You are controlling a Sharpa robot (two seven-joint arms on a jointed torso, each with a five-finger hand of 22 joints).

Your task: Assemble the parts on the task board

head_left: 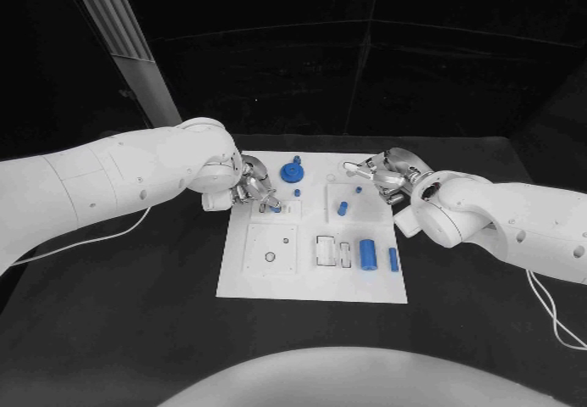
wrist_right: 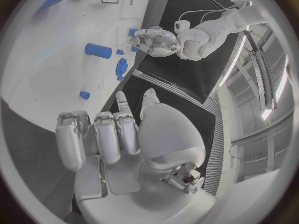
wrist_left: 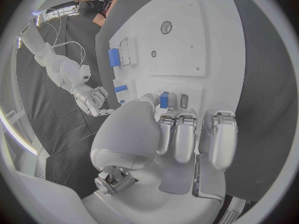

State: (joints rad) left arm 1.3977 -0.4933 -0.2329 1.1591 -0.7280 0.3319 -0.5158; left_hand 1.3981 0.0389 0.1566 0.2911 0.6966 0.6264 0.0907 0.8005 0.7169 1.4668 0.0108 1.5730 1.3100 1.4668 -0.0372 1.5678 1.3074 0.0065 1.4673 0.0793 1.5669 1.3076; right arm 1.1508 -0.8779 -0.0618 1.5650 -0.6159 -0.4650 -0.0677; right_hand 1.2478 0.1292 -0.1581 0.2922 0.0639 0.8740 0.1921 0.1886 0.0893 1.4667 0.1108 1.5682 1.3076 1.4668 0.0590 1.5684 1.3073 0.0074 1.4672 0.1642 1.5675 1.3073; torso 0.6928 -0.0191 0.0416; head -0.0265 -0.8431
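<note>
The white task board [head_left: 312, 271] lies in the middle of the black table. My left hand [head_left: 251, 188] is over the board's far left corner and pinches a small blue part [wrist_left: 164, 99] between thumb and a finger, right beside a dark slot [wrist_left: 184, 100]. My right hand [head_left: 389, 174] hovers at the board's far right corner with most fingers curled in and nothing in them; its palm [wrist_right: 159, 134] faces the board. A blue pin [head_left: 356, 173] lies just left of it. A round blue knob [head_left: 291, 172] stands between the hands.
Near the board's right edge lie a blue cylinder [head_left: 368, 253] and a blue bar [head_left: 394, 259]. Small blue pieces sit mid-board [head_left: 343, 206] and below the knob [head_left: 298, 192]. A cable [head_left: 98, 237] trails on the table left of the board.
</note>
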